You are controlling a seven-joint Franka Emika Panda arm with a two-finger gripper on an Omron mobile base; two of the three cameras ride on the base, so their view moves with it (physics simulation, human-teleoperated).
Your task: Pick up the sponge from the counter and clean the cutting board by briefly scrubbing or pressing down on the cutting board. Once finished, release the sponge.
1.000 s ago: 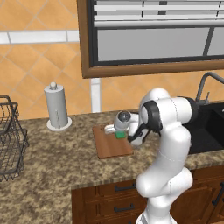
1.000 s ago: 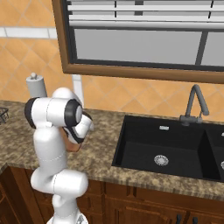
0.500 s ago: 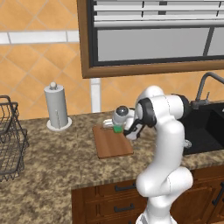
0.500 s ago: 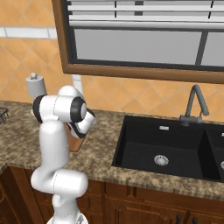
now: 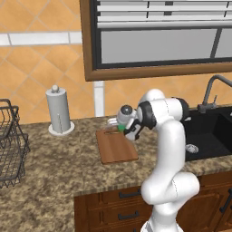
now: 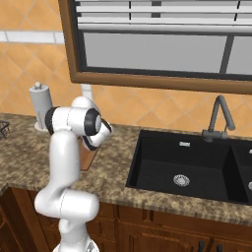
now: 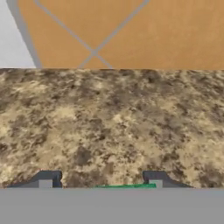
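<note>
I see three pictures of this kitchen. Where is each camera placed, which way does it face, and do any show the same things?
Left base view: behind the arm to its left, looking forward and down at the cutting board, paper towel roll and wire rack; the arm rises at lower right, its claw on the sponge.
Right base view: behind to its right, facing the black sink and faucet; the arm stands at left.
Hand view: on the hand, looking over the counter to the tiled wall; fingertips at bottom.
Shared: both base views show the counter, window and paper towel roll.
</note>
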